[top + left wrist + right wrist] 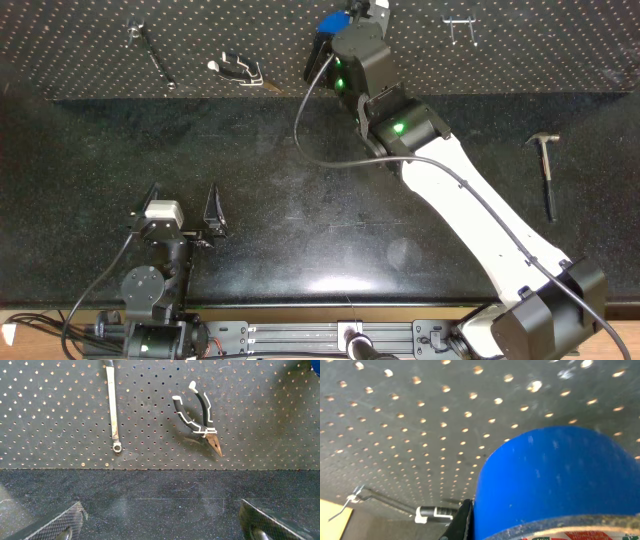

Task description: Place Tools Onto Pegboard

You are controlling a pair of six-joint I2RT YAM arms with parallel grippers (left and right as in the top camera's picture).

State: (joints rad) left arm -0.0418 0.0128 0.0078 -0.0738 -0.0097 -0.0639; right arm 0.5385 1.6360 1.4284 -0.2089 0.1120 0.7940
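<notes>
We have the wrench (112, 405) and pliers (197, 415) hanging on the pegboard (80, 50). Our right gripper (352, 14) clamps the tape roll (555, 480) there, the left gripper (160, 525) gapes empty, and the hammer (547, 175) awaits.

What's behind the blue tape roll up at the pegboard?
Behind the blue tape roll is the pegboard, with bare holes showing beside it. Whatever lies directly behind is covered by the roll.
</notes>
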